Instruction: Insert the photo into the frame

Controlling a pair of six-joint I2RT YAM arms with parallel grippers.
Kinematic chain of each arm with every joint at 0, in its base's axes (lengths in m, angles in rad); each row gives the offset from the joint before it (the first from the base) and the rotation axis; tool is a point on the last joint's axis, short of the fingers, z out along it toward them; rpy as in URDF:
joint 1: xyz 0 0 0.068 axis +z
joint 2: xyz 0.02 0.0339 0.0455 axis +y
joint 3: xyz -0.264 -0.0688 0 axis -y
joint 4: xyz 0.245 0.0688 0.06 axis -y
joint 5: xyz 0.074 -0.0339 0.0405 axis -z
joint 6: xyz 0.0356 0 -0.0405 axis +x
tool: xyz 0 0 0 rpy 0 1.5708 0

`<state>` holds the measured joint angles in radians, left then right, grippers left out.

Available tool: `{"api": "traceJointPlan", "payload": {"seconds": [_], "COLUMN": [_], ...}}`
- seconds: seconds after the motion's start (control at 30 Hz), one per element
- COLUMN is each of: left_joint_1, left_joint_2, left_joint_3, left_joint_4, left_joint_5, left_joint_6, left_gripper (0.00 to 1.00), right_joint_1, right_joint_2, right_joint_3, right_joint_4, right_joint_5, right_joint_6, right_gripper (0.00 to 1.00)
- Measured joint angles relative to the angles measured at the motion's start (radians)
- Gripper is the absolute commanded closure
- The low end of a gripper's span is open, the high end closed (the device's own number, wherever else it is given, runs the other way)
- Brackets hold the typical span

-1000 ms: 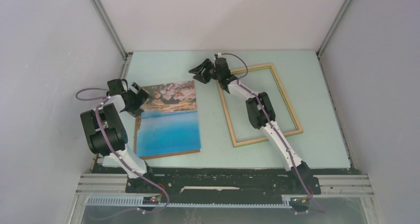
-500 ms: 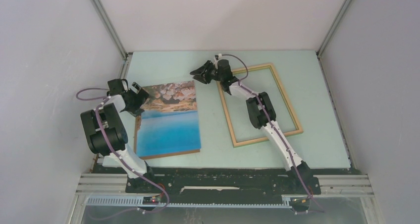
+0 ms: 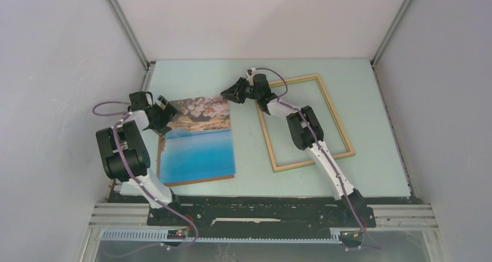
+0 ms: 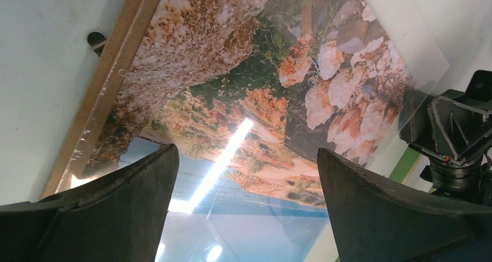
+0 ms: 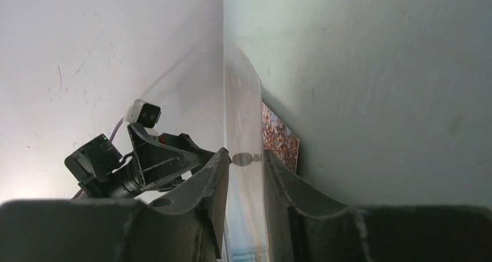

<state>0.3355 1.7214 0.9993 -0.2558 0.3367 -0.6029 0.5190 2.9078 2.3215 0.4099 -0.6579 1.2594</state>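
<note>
Beneath the left hand, spread wide and empty, the photo is seen flat on the counter. Right hand is closing on a clear sheet raised at its corner; frame lies behind that wrist. Photo judged light, stiff, slippery; an edge grip is advised

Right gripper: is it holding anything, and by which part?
The right gripper is not holding anything yet; it is still closing on the clear sheet that covers the photo, at the sheet's far right corner. The left gripper is open above the photo and holds nothing.
</note>
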Motion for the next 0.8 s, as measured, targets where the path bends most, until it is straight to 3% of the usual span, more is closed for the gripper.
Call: {"api": "traceJointPlan", "payload": {"seconds": [0.43, 0.57, 0.8], "left_joint_1": [-0.061, -0.096, -0.112], "left_joint_2": [-0.086, -0.212, -0.398], "left_joint_3": [0.000, 0.000, -0.001], "left_joint_4": [-0.055, -0.057, 0.007], "left_joint_5": [-0.036, -0.026, 0.059], "left_joint_6": [0.026, 0.036, 0.029], "left_gripper": [0.00, 0.00, 0.00], "right_joint_1": [0.014, 0.013, -0.010], "right_joint_2": [-0.057, -0.167, -0.509], "right_joint_3": [-0.051, -0.150, -0.425], "right_joint_4": [-0.079, -0.174, -0.302], "right_joint_5": [-0.055, -0.054, -0.107], "right_joint_6": [-0.072, -0.127, -0.188], "right_gripper": [1.00, 1.00, 1.00]}}
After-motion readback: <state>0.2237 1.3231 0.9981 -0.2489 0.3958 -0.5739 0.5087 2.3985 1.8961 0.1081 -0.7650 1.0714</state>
